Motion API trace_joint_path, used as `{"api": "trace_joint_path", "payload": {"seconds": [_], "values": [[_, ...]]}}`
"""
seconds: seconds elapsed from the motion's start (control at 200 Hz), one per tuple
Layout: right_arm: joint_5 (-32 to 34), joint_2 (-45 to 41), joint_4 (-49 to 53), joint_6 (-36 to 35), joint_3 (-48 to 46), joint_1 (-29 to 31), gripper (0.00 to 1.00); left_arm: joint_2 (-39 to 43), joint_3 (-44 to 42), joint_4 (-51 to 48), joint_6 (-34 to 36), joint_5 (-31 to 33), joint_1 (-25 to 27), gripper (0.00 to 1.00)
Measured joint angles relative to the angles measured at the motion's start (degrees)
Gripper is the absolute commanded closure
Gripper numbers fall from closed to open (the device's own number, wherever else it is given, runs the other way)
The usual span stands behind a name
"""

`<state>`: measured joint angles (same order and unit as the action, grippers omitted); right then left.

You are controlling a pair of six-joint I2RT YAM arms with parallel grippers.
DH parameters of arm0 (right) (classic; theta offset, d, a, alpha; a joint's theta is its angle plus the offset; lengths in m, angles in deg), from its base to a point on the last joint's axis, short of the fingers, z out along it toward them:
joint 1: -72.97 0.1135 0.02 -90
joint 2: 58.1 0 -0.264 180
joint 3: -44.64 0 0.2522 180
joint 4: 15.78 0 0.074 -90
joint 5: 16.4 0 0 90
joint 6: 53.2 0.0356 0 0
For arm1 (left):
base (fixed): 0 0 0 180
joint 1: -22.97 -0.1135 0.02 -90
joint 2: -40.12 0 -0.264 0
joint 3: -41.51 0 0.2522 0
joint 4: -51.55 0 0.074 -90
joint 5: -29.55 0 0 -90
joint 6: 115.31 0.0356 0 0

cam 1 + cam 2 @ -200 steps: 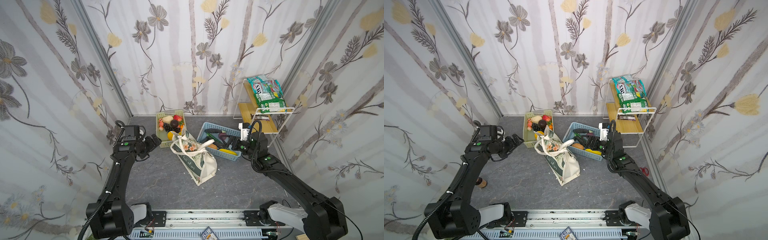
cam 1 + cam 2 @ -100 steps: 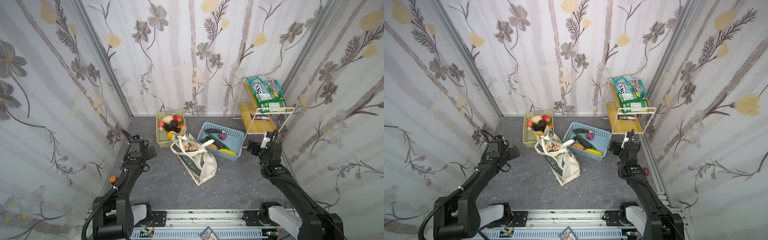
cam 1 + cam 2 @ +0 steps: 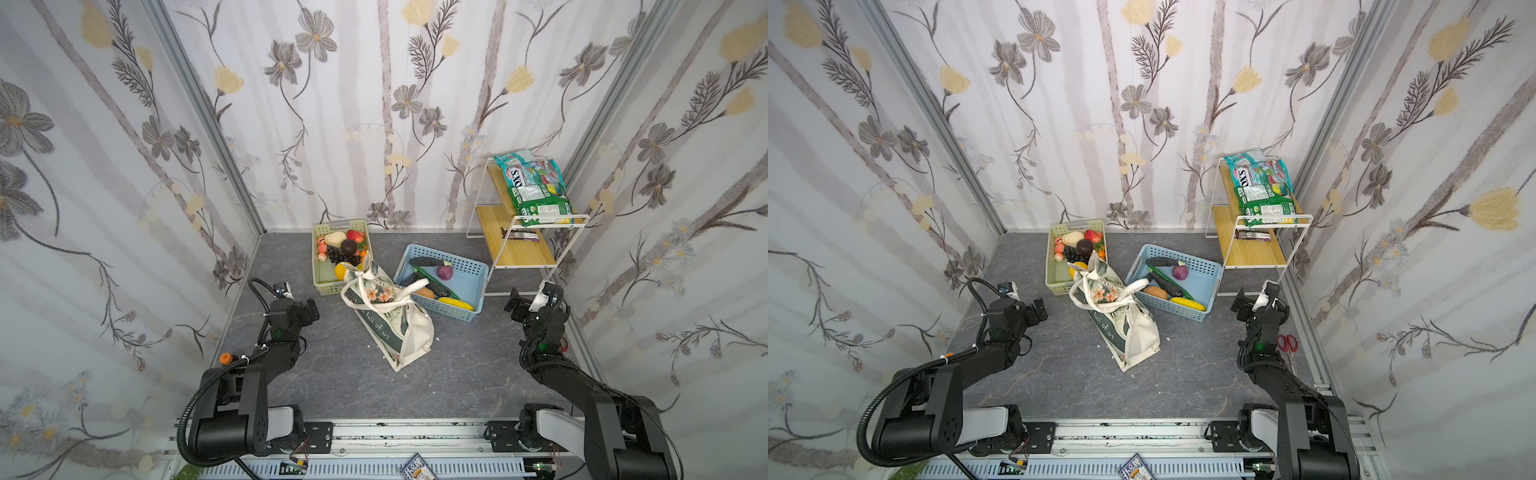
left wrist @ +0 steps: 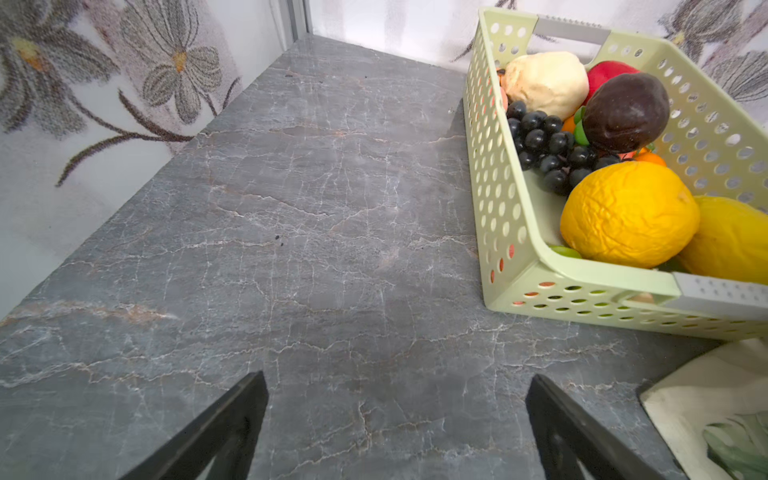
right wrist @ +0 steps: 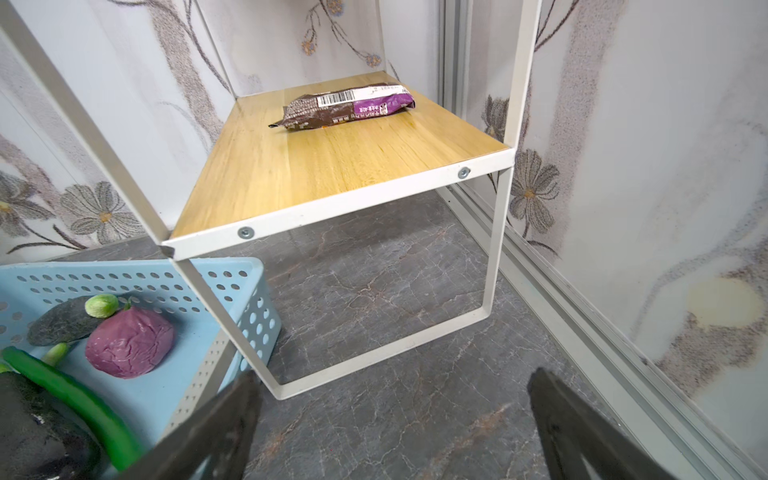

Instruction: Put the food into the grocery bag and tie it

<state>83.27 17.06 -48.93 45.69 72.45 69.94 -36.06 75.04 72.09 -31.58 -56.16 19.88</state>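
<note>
In both top views we had the grocery bag [image 3: 388, 320] slumped mid-counter [image 3: 332, 382], mouth toward twelve o'clock. Toy fruit [image 3: 343, 249] filled the green basket [image 3: 319, 286] at its eleven o'clock, vegetables [image 3: 434, 286] the blue basket [image 3: 480, 270] at two. Snack packets [image 3: 536, 187] topped the rack [image 3: 579, 218] farther out at two. The left claw [image 3: 311, 309] sat at the bag's nine o'clock and the right claw [image 3: 514, 304] at three, both wide open, empty, well apart from everything. We judged the step to be choosing a piece of food, with loading far from done. Whether the handles [image 3: 417, 286] were knotted, and what lay inside the bag, we couldn't tell.

On the left wrist view, the jaws spread over bare counter. The green basket's wall stood just ahead, with a yellow fruit [image 4: 629, 214] at its near end. Only a cut-off corner of the bag showed.

On the right wrist view, the jaws spread too. A purple packet [image 5: 349, 106] lay on the rack's lower shelf ahead, and the blue basket alongside was half cut off. Next move, we reckoned: reach, close on one piece, and carry it over the bag's mouth, which looked to need holding open.
</note>
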Motion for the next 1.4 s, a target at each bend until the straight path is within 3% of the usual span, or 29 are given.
{"api": "trace_joint_path", "payload": {"seconds": [0.12,0.235,0.3,0.37,0.659,1.399], "values": [[-1.3,3.7,-9.2,-0.4,-0.8,0.1,0.0,-3.5,-0.7,7.7,0.1,-0.6,0.1,0.0],[-2.1,6.7,-13.0,-2.2,-0.6,2.1,0.0,-11.8,-2.5,17.8,0.7,-1.2,0.5,0.0],[-3.1,10.1,-20.3,-3.4,-2.2,3.3,0.0,-13.0,-2.4,17.5,1.4,-1.4,0.9,0.0],[-3.3,10.4,-19.3,-4.1,-2.9,3.7,0.0,-13.7,-1.3,20.2,2.2,-1.6,1.6,0.0],[-2.1,10.9,-26.3,-5.5,-3.5,4.3,0.0,-13.8,1.5,19.6,3.5,-1.4,2.8,0.0],[-1.3,11.2,-27.9,-5.9,-3.6,4.7,0.0,-13.8,2.0,17.8,5.0,1.7,4.3,0.0]]}}
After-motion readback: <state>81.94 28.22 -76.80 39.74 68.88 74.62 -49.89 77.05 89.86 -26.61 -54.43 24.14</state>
